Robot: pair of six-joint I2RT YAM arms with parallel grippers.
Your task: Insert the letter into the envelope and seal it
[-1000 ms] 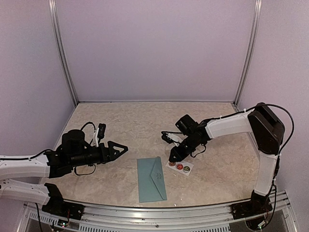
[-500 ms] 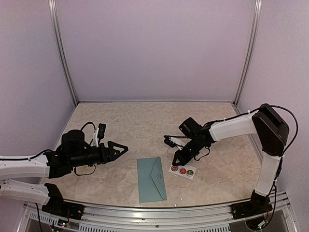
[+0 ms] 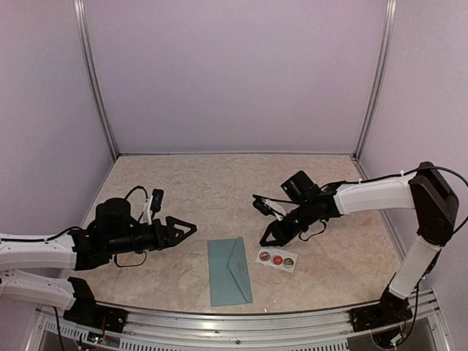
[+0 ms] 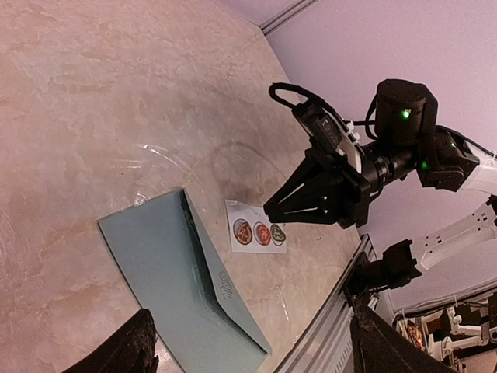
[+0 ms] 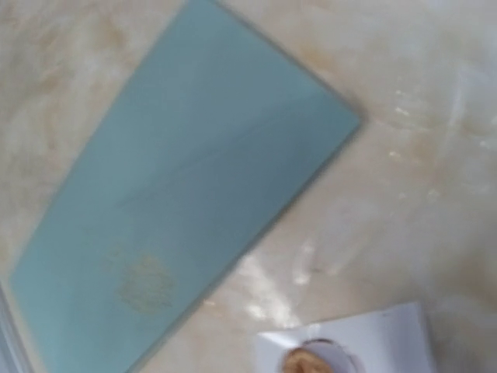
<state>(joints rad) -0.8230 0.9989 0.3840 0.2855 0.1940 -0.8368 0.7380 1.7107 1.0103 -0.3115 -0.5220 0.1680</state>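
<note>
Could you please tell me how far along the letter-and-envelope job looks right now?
Done, apparently: no letter is in view, and the envelope lies with its flap folded down, so the letter may be inside. In hand: the shut right gripper hovers at the sticker strip, all three stickers on it; the left gripper hangs open. Left: sealing the flap.

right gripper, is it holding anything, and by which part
Nothing is held: the right gripper is shut with nothing showing between its tips, poised beside the sticker strip.
</note>
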